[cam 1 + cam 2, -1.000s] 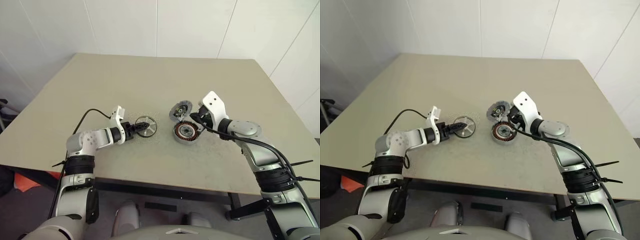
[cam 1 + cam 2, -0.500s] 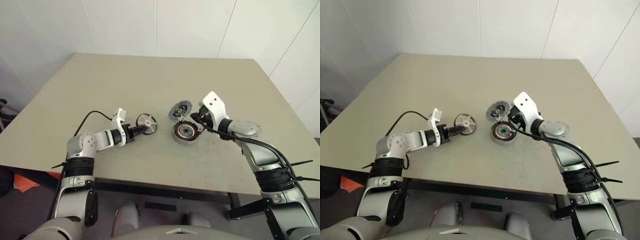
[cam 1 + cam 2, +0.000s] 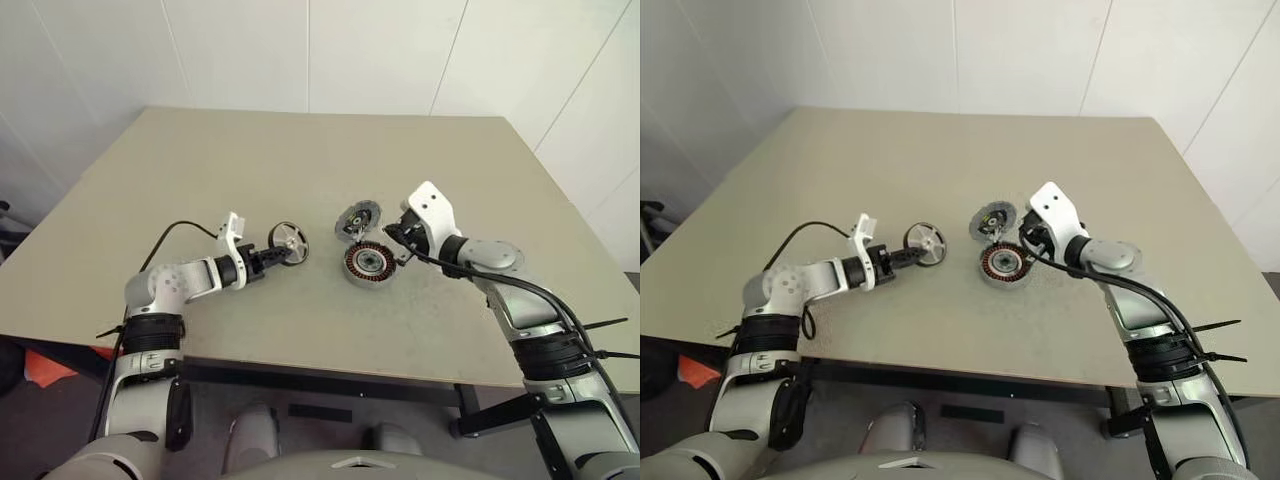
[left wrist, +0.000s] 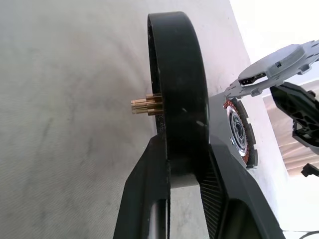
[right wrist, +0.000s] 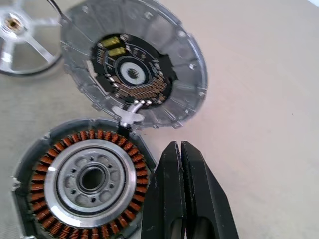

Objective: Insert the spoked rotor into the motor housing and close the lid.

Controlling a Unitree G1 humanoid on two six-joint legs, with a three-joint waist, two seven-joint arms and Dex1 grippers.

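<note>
The spoked rotor (image 3: 289, 242) hangs tilted just above the table, left of centre. My left gripper (image 3: 276, 251) is shut on its dark rim (image 4: 177, 94). A brass hub pin (image 4: 147, 105) sticks out of its side. The motor housing (image 3: 368, 262) lies flat to the right, its copper windings (image 5: 46, 160) facing up. The lid (image 5: 133, 69) stands tilted open at the housing's far edge, joined to it by a small tab. My right gripper (image 5: 181, 152) is shut on nothing and sits close beside the housing's rim, just below the lid.
The beige table (image 3: 300, 160) stretches wide behind and around the parts. A black cable (image 3: 180, 228) loops from my left wrist above the table. White walls stand beyond the far edge.
My left gripper has shut on the rotor. The right arm has stayed put.
</note>
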